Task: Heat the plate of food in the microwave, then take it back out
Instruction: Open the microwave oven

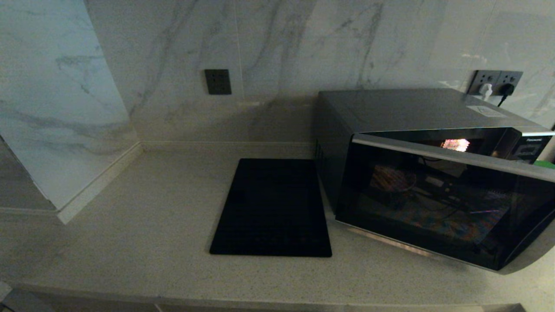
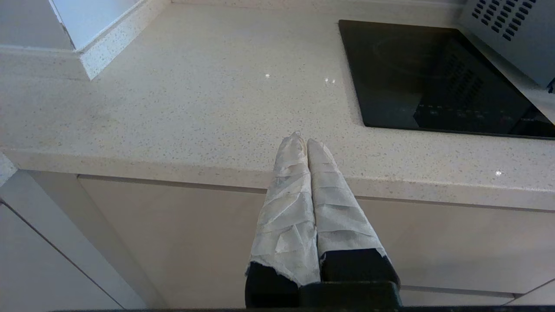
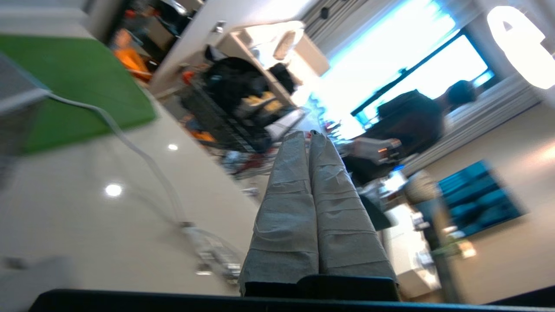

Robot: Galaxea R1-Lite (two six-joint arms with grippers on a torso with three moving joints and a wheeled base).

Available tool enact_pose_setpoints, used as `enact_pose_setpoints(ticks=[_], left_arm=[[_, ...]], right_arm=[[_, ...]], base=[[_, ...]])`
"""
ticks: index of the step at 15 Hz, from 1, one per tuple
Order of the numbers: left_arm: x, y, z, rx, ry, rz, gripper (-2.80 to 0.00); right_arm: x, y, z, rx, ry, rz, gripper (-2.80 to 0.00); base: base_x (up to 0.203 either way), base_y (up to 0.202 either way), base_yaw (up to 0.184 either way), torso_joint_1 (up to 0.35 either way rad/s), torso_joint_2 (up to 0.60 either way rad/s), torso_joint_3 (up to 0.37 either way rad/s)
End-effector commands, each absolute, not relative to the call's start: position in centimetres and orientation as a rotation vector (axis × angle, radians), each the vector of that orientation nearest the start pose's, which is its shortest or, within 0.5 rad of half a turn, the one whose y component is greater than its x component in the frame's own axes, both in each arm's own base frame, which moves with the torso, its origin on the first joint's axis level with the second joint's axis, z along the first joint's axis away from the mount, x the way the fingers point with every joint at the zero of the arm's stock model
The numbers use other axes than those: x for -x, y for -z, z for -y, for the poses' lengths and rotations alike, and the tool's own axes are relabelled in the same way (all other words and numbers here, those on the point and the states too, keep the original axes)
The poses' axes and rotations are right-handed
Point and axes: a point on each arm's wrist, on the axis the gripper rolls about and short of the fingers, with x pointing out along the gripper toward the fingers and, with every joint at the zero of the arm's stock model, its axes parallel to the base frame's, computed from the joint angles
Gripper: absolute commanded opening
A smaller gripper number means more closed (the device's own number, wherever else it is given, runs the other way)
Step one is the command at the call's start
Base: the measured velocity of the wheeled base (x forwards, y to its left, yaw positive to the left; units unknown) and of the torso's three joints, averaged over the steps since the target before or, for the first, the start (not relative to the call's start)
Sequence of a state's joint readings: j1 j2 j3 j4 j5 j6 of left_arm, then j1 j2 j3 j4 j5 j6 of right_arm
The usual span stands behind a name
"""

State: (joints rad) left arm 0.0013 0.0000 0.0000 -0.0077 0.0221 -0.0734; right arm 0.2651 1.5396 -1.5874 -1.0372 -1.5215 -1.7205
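Speckled countertop (image 1: 130, 242), partly open microwave (image 1: 433, 199) with "Panasonic" panel.

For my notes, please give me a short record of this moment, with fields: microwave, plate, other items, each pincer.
microwave: microwave on counter, door ajar, lit inside
plate of food: not clearly visible
black slab: black slab flat on the counter, beside the microwave
green board: green board, seen in right wrist view and at head view's right edge
left pincer: left pincer shut, empty, at counter's front edge
right pincer: right pincer shut, empty, pointing into the room

Dark grey microwave (image 1: 416, 112), black slab (image 1: 273, 208)
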Motion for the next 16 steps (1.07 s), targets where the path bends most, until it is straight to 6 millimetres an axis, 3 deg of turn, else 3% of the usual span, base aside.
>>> enact_pose_setpoints(ticks=[1, 4, 7, 9, 12, 14, 15, 16], left_arm=[[2.3, -7.6, 0.0, 0.074, -0.024, 0.007, -2.80], [2.3, -7.6, 0.0, 0.074, -0.024, 0.007, -2.80], [2.3, -7.6, 0.0, 0.074, -0.024, 0.007, -2.80], [2.3, -7.6, 0.0, 0.074, -0.024, 0.008, -2.80], [2.3, -7.6, 0.0, 0.074, -0.024, 0.008, -2.80], [2.3, -7.6, 0.0, 0.074, -0.024, 0.009, -2.80], [2.3, -7.6, 0.0, 0.074, -0.024, 0.008, -2.80], [2.3, -7.6, 0.0, 0.074, -0.024, 0.008, -2.80]], right_arm=[[-18.3, -47.3, -2.7, 0.581, 1.249, -0.387, -2.80], [-17.9, -46.9, -2.6, 0.552, 1.253, -0.365, -2.80], [-17.0, -46.9, -2.6, 0.301, 1.277, -0.171, -2.80], [-13.1, -49.1, -1.4, 0.118, 1.292, -0.034, -2.80], [-3.7, -51.3, 1.3, -0.080, 1.296, 0.114, -2.80], [1.8, -50.7, 2.9, -0.117, 1.292, 0.141, -2.80], [3.5, -50.1, 3.4, -0.091, 1.287, 0.121, -2.80], [3.7, -49.3, 3.5, -0.003, 1.283, 0.056, -2.80]], base=[[0.000, 0.000, 0.000, 0.000, 0.00, 0.000], [0.000, 0.000, 0.000, 0.000, 0.00, 0.000], [0.000, 0.000, 0.000, 0.000, 0.00, 0.000], [0.000, 0.000, 0.000, 0.000, 0.00, 0.000], [0.000, 0.000, 0.000, 0.000, 0.00, 0.000], [0.000, 0.000, 0.000, 0.000, 0.00, 0.000], [0.000, 0.000, 0.000, 0.000, 0.00, 0.000], [0.000, 0.000, 0.000, 0.000, 0.00, 0.000]])
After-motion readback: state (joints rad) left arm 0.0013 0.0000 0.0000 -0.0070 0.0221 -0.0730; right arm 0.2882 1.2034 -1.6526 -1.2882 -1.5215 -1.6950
